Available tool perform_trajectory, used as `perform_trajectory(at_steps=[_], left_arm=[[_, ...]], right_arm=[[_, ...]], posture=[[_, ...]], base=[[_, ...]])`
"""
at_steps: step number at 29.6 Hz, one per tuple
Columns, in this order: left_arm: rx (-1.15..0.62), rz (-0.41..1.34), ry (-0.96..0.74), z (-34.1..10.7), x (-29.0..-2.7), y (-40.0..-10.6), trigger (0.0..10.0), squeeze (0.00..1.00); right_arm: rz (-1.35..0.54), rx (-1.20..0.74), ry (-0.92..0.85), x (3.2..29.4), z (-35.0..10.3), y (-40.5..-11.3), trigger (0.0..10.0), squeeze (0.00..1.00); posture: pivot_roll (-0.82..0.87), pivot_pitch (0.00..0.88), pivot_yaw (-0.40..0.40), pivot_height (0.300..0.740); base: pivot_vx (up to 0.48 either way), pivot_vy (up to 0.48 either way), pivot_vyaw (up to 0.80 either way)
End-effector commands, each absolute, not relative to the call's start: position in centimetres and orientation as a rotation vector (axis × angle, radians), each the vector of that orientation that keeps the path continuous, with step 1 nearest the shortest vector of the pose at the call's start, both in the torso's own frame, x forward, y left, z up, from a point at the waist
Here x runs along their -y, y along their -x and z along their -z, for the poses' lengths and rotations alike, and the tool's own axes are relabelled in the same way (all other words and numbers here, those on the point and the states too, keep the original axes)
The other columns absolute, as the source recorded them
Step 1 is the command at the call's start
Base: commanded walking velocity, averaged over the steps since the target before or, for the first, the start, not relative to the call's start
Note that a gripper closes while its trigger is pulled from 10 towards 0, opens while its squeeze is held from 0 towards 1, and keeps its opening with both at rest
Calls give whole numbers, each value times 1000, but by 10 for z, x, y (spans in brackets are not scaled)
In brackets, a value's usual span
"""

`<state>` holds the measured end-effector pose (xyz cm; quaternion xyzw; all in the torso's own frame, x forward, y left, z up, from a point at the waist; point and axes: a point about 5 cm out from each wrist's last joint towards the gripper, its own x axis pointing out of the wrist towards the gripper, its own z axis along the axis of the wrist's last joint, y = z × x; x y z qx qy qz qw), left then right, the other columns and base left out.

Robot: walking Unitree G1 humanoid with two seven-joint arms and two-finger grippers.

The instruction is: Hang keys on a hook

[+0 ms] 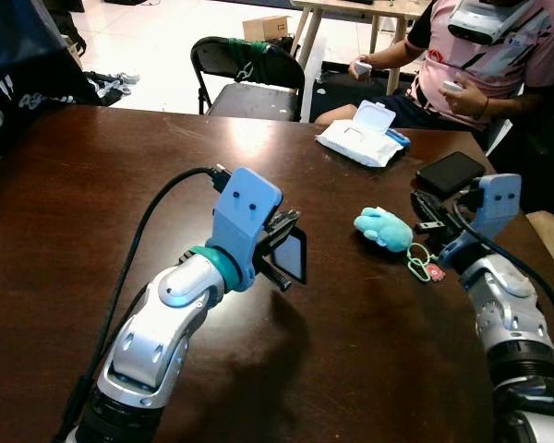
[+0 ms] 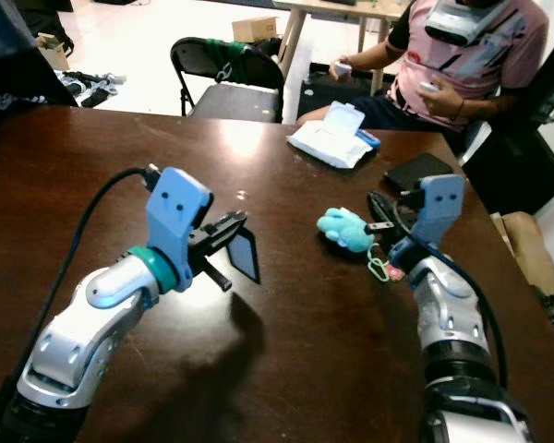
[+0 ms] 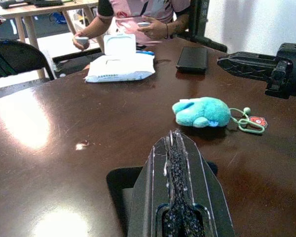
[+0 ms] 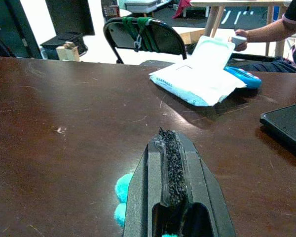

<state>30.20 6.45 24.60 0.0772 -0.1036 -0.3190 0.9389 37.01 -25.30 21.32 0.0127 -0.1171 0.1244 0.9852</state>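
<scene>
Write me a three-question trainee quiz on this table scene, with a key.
1. True or false: the lid of the wipes pack is shut.
2. What lies nearest the right hand? A) plush keychain B) wipes pack C) folding chair
3. Fill in: the left hand pinches a flat piece coloured ____.
Key: 1 false, it stands open; 2 A; 3 black.
</scene>
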Motion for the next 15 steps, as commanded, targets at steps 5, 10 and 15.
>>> perform_trajectory(at_steps=[5,10,15], left_arm=[[219,657,-154,-246,-63,-302,10000,0],[219,661,-155,-246,-63,-302,10000,0],[219,663,-155,-246,-63,-302,10000,0]], right_arm=[[-212,94,152,267,-182,-359,10000,1000],[-105,-58,339,294,-156,-344,10000,1000],[-31,-110,395,308,-147,-338,10000,1000]], posture=[[38,141,49,740],[29,145,51,740],[30,146,52,740]], base=[[0,0,0],[0,0,0],[0,0,0]])
